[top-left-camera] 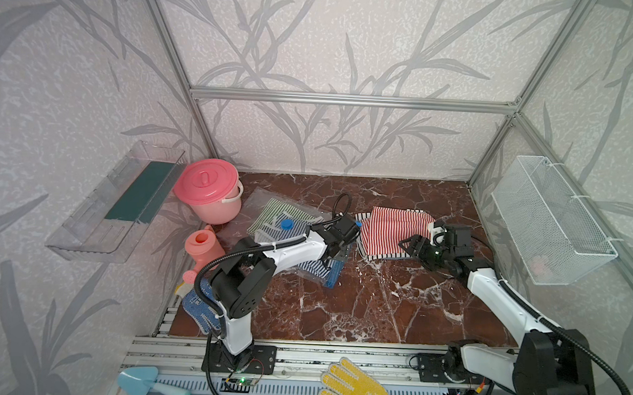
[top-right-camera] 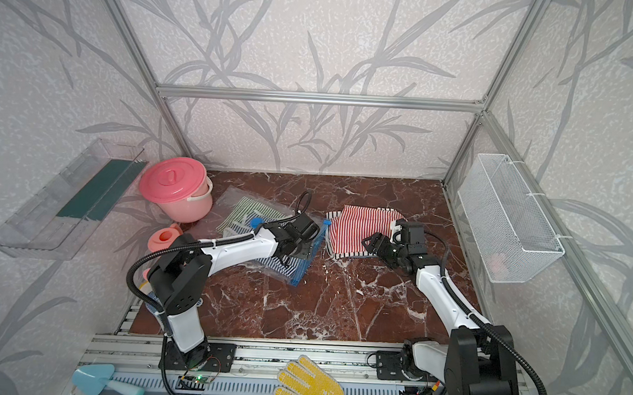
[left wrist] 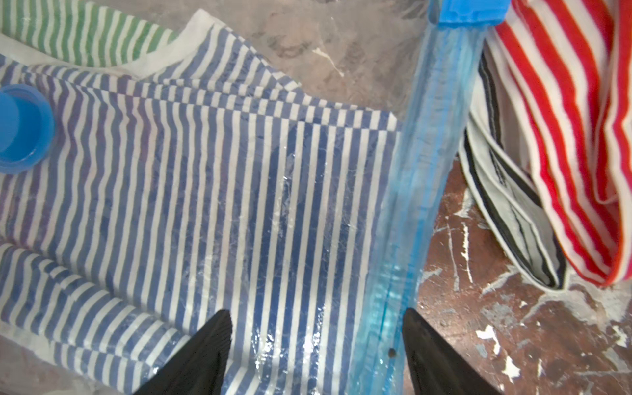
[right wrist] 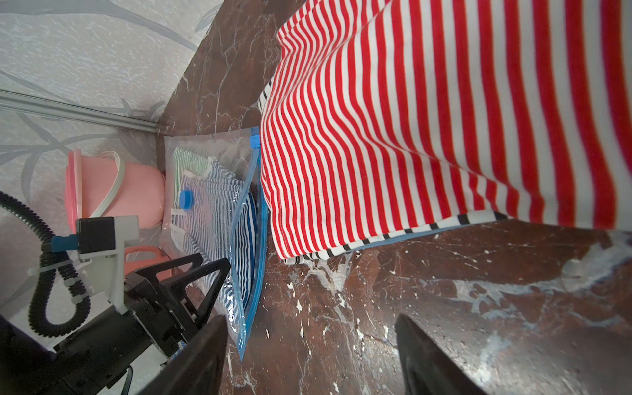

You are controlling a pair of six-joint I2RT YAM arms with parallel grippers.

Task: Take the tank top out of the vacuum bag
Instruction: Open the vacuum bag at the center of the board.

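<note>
**Both tools wide open and empty; tank top in the bag**

At the bottom edge of both top views a yellow dotted glove [top-left-camera: 353,388] lies on the front rail. A light blue trowel [top-left-camera: 138,380] lies at the lower left. A blue dotted glove [top-left-camera: 197,307] sits just above it, at the left edge of the red marble desk [top-left-camera: 357,312].

The left tool [left wrist: 314,314] hangs over the near end of the vacuum bag [top-left-camera: 255,202], jaws spread wide and holding nothing. One finger is over the blue-striped tank top [left wrist: 239,205] and the other just outside the blue zip strip [left wrist: 420,205]. Whether they touch the plastic cannot be told.

The right tool [right wrist: 311,319], right of centre, is also spread wide and empty. It is above bare desk beside the lower edge of a red-striped top [top-left-camera: 391,228].

The bag lies flat, left of centre, its round blue valve cap [top-left-camera: 287,224] facing up. The blue-striped tank top is inside it, with a green-striped garment [top-left-camera: 277,211] behind. In the right wrist view the zip strip's two sides stand parted along part of their length.

The red-striped top lies outside the bag, just beside the strip, on a black-striped garment [left wrist: 506,205].

Farther back at the left stand a pink watering can [top-left-camera: 202,246] and a lidded pink bucket [top-left-camera: 211,196]. A clear shelf [top-left-camera: 114,202] hangs on the left wall and a white wire basket [top-left-camera: 551,222] on the right.
</note>
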